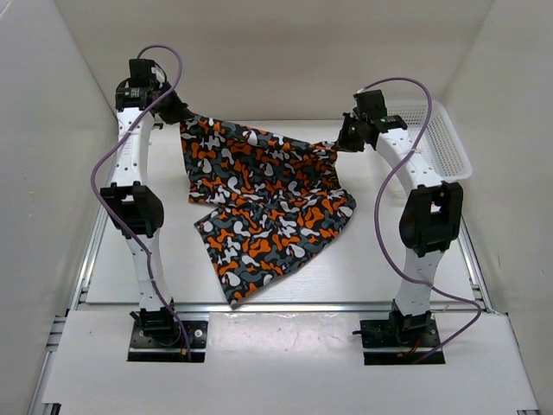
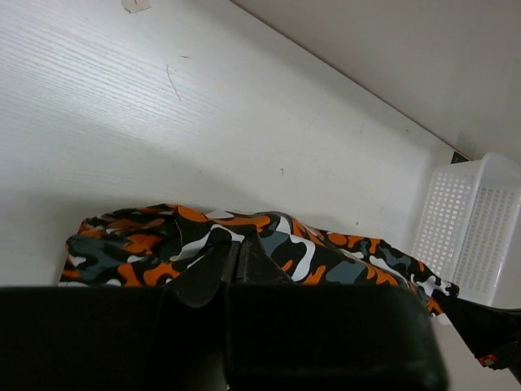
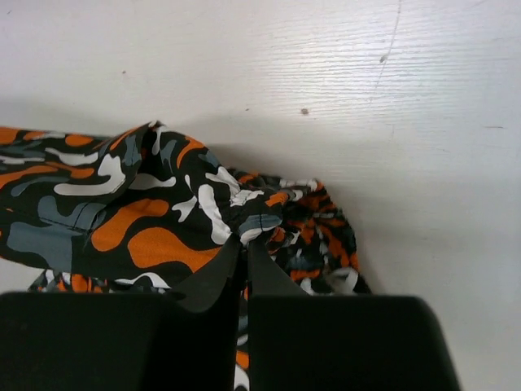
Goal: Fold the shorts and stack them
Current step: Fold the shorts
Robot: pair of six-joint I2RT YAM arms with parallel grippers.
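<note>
The left gripper (image 1: 176, 111) has its jaws clenched on one far corner of the shorts (image 1: 263, 203). In the left wrist view the two black fingers meet with printed cloth bunched right at their tips. The right gripper (image 1: 345, 142) does the same at the opposite far corner, its jaws pinched tight on a gathered tuck of fabric with folds spilling out to either side.

Between the two grips the held edge runs crosswise, left to right, raised off the table (image 1: 121, 277) at the far side and sagging slightly in the middle. From that edge the cloth falls away toward the arm bases. The upper part hangs as a slanted sheet. The lower part lies on the table in a loose, wrinkled lobe, with its free hem pointing at the near edge and its lowest corner somewhat closer to the left arm's base than to the right's.

So the garment's length lies away from the jaws toward the near side, at right angles to the line joining the grippers. I judge that any fold now depends on both arms carrying the held edge together along that near-far line, keeping it taut so the cloth lands square.

The white mesh basket (image 1: 442, 138) sits at the far right, just beyond the right arm and apart from the cloth.
</note>
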